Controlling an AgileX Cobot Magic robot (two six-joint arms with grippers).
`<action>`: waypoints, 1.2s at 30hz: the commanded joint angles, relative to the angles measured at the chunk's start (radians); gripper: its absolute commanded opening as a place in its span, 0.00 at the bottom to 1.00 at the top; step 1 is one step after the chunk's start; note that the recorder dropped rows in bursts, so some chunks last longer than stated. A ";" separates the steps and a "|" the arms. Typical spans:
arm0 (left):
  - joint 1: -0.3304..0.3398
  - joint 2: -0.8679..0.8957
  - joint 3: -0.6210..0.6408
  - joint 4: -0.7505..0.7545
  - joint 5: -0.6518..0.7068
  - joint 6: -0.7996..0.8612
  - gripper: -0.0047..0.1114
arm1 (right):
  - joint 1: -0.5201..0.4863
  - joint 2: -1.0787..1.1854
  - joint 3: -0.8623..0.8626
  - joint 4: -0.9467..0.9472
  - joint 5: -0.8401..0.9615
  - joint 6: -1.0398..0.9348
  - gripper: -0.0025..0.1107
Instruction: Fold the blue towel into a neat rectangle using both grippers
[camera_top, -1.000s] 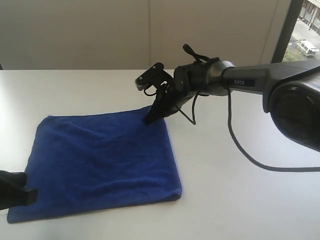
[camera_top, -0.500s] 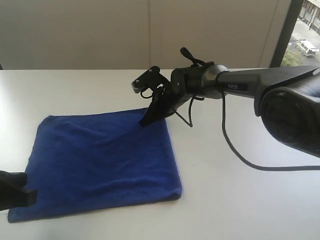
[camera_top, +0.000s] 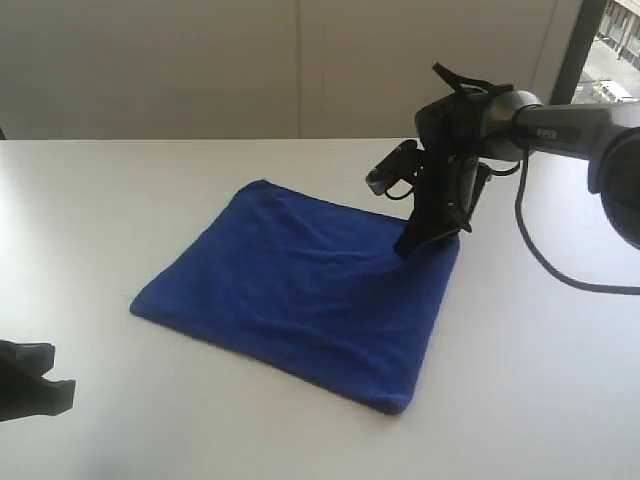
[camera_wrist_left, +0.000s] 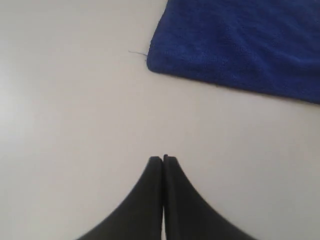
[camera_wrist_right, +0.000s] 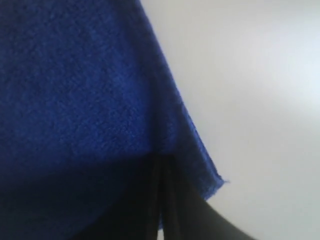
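- Exterior view: the blue towel (camera_top: 300, 285) lies flat on the white table (camera_top: 150, 180), turned askew to the table's edges, with one corner pointing to the near side. Bare tabletop surrounds it on every side, widest at the left and at the near right. The right gripper (camera_top: 408, 245) points steeply down, its tip touching the towel's far right corner. A black cable (camera_top: 545, 265) loops from its arm over the table. The left gripper (camera_top: 50, 385) is held above the table at the near left, well apart from the cloth.
- Left wrist view: the left gripper (camera_wrist_left: 163, 159) has its jaws pressed together, holding nothing, over bare table (camera_wrist_left: 75, 125). This view shows the corner of the towel (camera_wrist_left: 240, 40) nearest it, with a straight hem and a loose thread (camera_wrist_left: 137, 52) sticking out.
- Right wrist view: the right gripper (camera_wrist_right: 161, 165) is closed, with only a hairline gap, and its tips rest on the towel (camera_wrist_right: 75, 90) just inside a corner. I cannot tell whether any cloth is pinched. Up close the fabric is deep blue and fuzzy, with a slightly raised hem beside the pale table (camera_wrist_right: 250, 75).
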 joint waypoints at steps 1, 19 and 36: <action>-0.005 -0.006 0.007 0.002 -0.003 0.005 0.04 | -0.015 -0.051 0.186 0.014 0.129 0.019 0.02; -0.005 -0.006 0.007 0.032 0.027 0.010 0.04 | 0.067 -0.432 0.742 0.043 -0.044 0.143 0.02; -0.005 -0.006 0.007 0.032 0.054 0.010 0.04 | 0.332 -0.392 0.697 0.098 -0.374 0.185 0.02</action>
